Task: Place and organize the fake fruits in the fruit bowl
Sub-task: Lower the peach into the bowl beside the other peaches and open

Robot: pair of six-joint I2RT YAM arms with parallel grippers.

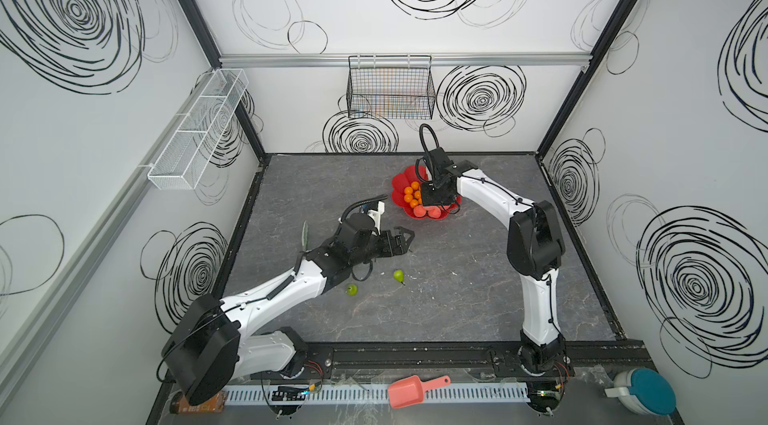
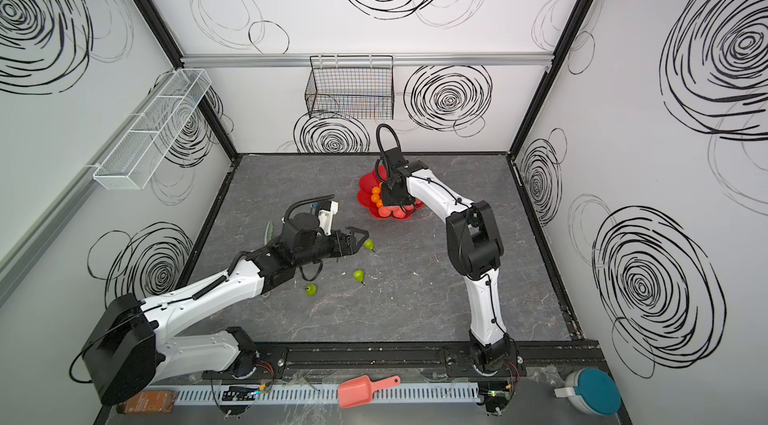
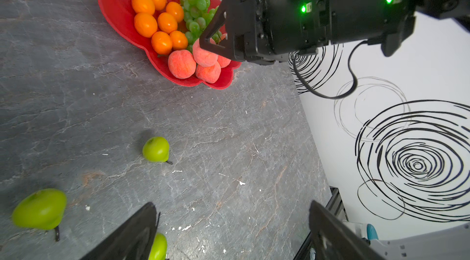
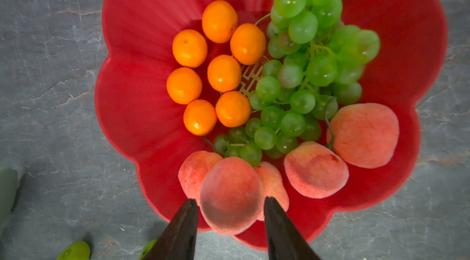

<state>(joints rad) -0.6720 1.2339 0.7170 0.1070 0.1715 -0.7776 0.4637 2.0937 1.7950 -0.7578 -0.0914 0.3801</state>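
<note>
One arched arm (image 1: 486, 190), right claw (image 4: 230, 200) pinching peach (image 4: 230, 182)

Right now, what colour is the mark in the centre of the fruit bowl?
The mark on the fruit bowl is gold; the right wrist view shows it best.

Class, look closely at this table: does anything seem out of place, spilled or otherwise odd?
Yes. A far pear, a middle pear and a near pear lie loose on the table, outside the fruit bowl holding the oranges and grapes. Also, one peach sits perched on other peaches, within the right claw.
</note>
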